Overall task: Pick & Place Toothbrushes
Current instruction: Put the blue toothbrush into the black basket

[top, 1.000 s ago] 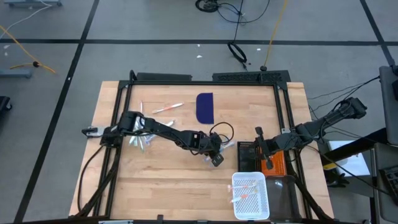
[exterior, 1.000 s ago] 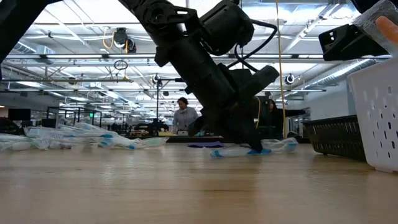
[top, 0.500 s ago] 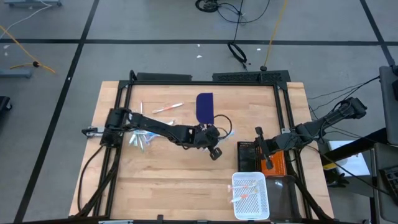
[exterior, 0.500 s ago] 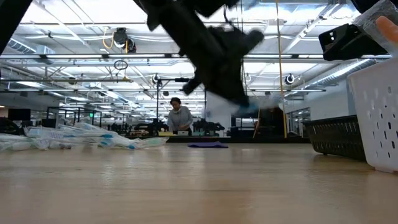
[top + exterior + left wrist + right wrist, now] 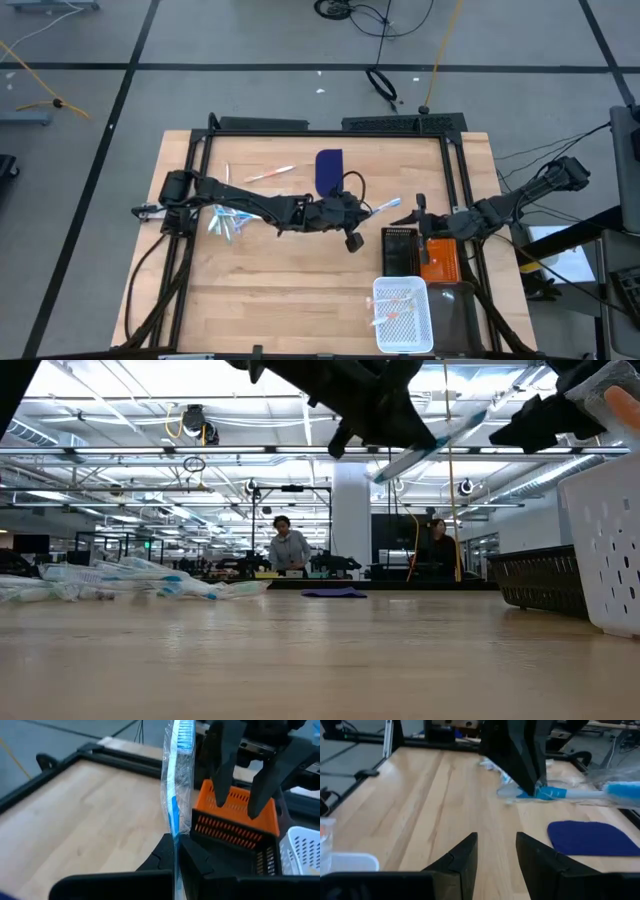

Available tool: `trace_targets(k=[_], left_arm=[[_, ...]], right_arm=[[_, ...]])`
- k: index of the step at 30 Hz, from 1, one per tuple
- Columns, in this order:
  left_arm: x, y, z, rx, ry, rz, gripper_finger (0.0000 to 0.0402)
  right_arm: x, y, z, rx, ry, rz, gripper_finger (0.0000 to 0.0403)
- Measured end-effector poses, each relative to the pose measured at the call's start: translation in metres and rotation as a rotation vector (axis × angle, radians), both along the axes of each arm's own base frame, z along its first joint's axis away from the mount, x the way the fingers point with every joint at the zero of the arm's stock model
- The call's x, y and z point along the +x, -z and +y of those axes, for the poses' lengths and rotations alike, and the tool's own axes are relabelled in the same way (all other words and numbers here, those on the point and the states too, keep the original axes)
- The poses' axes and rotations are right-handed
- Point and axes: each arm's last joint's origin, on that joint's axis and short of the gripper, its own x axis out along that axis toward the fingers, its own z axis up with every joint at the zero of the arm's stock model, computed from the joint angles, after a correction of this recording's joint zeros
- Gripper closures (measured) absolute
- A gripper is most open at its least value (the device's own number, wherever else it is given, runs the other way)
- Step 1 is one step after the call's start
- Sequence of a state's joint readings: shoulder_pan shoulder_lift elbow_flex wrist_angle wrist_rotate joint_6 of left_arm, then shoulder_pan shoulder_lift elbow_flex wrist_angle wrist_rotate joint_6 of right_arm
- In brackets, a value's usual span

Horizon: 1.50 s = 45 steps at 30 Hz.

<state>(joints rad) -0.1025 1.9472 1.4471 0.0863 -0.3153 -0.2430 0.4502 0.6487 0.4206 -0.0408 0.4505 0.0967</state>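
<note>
1. The left gripper (image 5: 368,212) was above the middle of the table (image 5: 280,290), a little toward the right side, and it was raised off the wood.
2. Its jaws were closed tight on a wrapped toothbrush (image 5: 388,206), blue and white, gripped at the lower end.
3. In the left wrist view this toothbrush (image 5: 176,785) stood up between the two fingers (image 5: 162,857), with the blue bristles at the far end.
4. In the low view the same toothbrush (image 5: 435,440) hung tilted in the air, high over the table surface.
5. The brush head pointed toward the right gripper (image 5: 418,222), which waited near the right edge of the table, beside the black basket (image 5: 398,250) and the orange basket (image 5: 441,261).
6. The jaws of the right gripper stood partly open and held nothing; in the right wrist view its fingers (image 5: 461,856) were apart over bare wood.
7. A pile of other toothbrushes (image 5: 228,222) lay on the left part of the table, and one pink brush (image 5: 270,174) lay apart near the far edge.
8. A dark blue pad (image 5: 329,171) lay flat near the far edge, just behind the left gripper.
9. A white basket (image 5: 402,314) at the near right corner had a few toothbrushes inside.
</note>
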Motion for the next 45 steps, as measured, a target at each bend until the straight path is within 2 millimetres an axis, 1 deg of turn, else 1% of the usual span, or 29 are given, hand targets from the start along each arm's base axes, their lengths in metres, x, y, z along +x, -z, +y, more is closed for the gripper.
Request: trace_targets(k=[8,12,14,18,24,26,27,28,30,31,32,39,45], left_arm=[[0.003,-0.009,-0.01,0.077,0.081,-0.075,0.0401],[0.003,-0.011,-0.014,0.104,0.099,-0.09,0.0401],[0.003,-0.011,-0.015,0.109,0.103,-0.091,0.0401],[0.003,-0.011,-0.015,0.125,0.099,-0.093,0.0401],[0.003,-0.012,-0.014,0.129,0.099,-0.101,0.0401],[0.003,-0.012,-0.014,0.129,0.1,-0.099,0.0401],[0.003,-0.012,-0.014,0.129,0.099,-0.099,0.0401],[0.003,-0.012,-0.014,0.129,0.099,-0.099,0.0401],[0.003,-0.012,-0.014,0.13,0.096,-0.098,0.0401],[0.003,-0.012,-0.014,0.133,0.096,-0.096,0.0401],[0.003,-0.012,-0.013,0.134,0.095,-0.097,0.04],[0.003,-0.011,-0.01,0.129,0.085,-0.091,0.0367],[0.003,-0.011,-0.01,0.138,0.092,-0.09,0.0313]], right_arm=[[0.005,-0.004,-0.01,0.028,0.097,-0.049,0.0277],[0.008,-0.011,-0.015,0.037,0.126,-0.115,0.0277],[0.009,-0.014,-0.016,0.035,0.121,-0.143,0.0277],[0.011,-0.02,-0.017,0.068,0.056,-0.2,0.0277],[0.013,-0.025,-0.021,0.053,0.075,-0.248,0.0278],[0.013,-0.025,-0.022,0.046,0.083,-0.249,0.0289],[0.013,-0.025,-0.023,0.039,0.084,-0.248,0.0301],[0.013,-0.025,-0.023,0.034,0.086,-0.247,0.0318],[0.013,-0.025,-0.023,0.022,0.081,-0.247,0.0366],[0.013,-0.025,-0.023,0.01,0.071,-0.247,0.0382],[0.013,-0.025,-0.023,0.002,0.065,-0.248,0.0388],[0.013,-0.025,-0.023,-0.016,0.073,-0.243,0.0393],[0.013,-0.024,-0.023,-0.026,0.077,-0.228,0.0393]])
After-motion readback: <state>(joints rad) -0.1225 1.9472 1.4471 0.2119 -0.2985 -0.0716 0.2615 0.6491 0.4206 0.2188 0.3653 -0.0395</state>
